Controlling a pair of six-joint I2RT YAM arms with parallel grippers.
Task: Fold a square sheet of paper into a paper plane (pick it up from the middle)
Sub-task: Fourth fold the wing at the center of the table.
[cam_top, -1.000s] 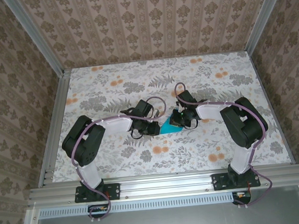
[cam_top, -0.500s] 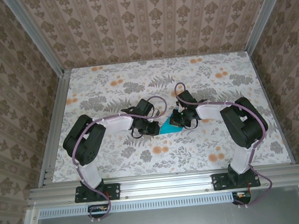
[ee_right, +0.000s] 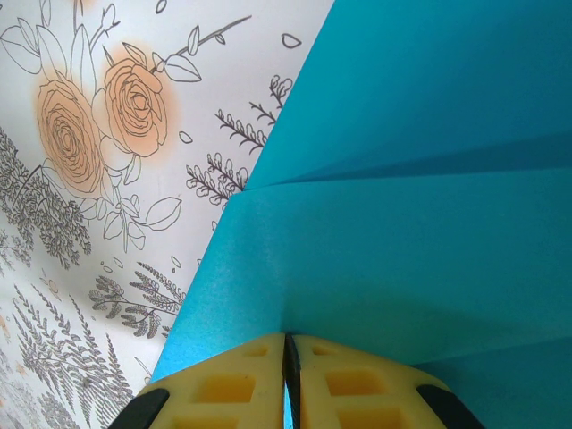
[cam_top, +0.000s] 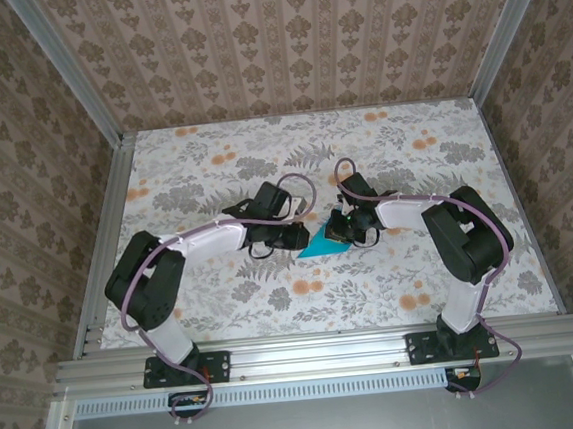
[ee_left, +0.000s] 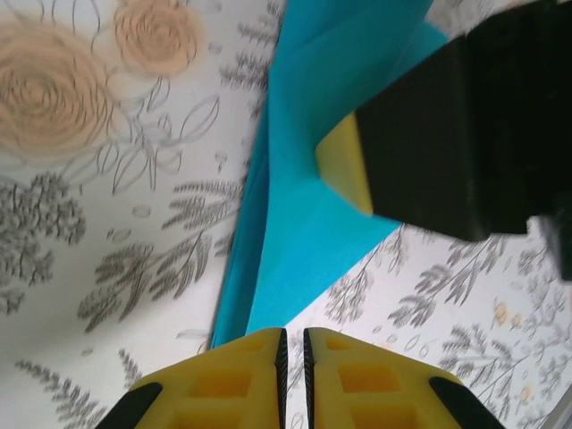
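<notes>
mid-fold. part-folded turquoise sheet at table centre. right gripper shut, pressing on top of it; left gripper near-closed at its tip, hold unclear. next, likely: press crease, keeping edges aligned.

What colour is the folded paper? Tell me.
Plain turquoise-blue paper, clearest in the right wrist view.

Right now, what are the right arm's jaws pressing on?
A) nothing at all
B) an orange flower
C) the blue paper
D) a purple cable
C: in the right wrist view, the right arm's jaws are shut and rest on top of the blue paper, which runs beneath them.
</notes>
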